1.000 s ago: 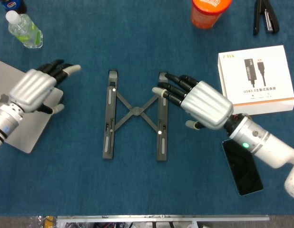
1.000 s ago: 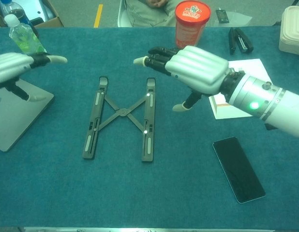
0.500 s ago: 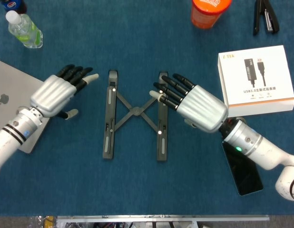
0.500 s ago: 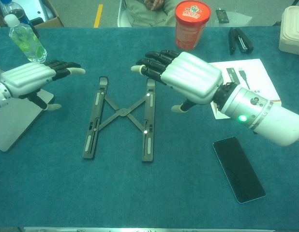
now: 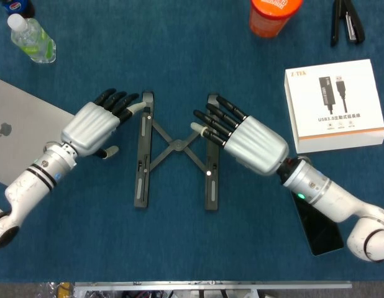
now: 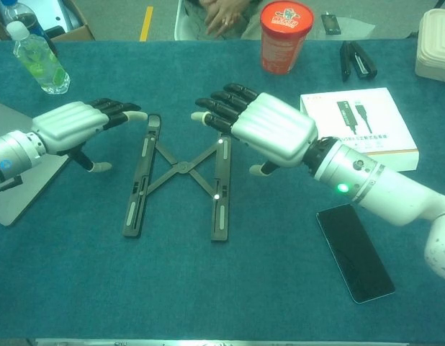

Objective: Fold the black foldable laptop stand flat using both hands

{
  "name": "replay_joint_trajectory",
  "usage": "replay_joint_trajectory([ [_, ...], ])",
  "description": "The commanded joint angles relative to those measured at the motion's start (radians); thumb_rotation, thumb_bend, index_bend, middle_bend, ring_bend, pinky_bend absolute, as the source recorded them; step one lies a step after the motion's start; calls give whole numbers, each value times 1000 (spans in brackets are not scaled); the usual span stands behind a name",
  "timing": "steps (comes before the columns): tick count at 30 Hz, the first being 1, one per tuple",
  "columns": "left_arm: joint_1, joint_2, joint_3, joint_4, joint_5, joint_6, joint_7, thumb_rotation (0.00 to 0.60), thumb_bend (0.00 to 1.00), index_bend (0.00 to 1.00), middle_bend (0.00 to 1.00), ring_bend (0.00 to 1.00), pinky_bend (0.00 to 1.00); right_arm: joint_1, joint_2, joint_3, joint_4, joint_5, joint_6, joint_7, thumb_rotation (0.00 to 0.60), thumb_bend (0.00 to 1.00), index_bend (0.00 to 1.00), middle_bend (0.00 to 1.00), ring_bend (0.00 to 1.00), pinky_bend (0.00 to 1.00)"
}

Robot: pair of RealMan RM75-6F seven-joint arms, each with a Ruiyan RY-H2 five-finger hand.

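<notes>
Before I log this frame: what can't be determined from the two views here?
- Contact: whether the left hand or right hand touches the black laptop stand; the fingers' height over the stand can't be judged from either view.
- Upper part of the stand's right rail: hidden under the right hand's fingers, head view.
- Laptop: cut off by the left edge.
- Phone: partly hidden by the right forearm, head view.

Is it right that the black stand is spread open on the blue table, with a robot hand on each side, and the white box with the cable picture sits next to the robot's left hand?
Not quite. The white box sits by the right hand, not the left hand; the head view shows it. The black stand is indeed spread open on the blue table, a hand on each side.
</notes>
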Motion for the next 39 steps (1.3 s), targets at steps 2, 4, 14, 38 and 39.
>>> replay_joint_trajectory([
  [2,-5,-19,-4,13,-10,-11,16,600,235,0,0,0,7,2,-38,-5,47,-6,3,17,600,0,0,0,0,65],
  [4,-7,-29,-6,19,-17,-15,15,600,235,0,0,0,6,3,-59,-5,71,-5,3,28,600,0,0,0,0,65],
  [14,-9,-48,-12,29,-45,-31,14,600,234,0,0,0,7,16,-148,-2,202,-5,4,83,600,0,0,0,0,65],
  [38,-10,-84,-7,66,-58,-34,-21,600,234,0,0,0,6,42,-230,-13,343,-11,-6,139,600,0,0,0,0,65],
  [39,-10,-85,-7,67,-59,-35,-23,600,234,0,0,0,7,43,-233,-12,349,-10,-6,140,600,0,0,0,0,65],
])
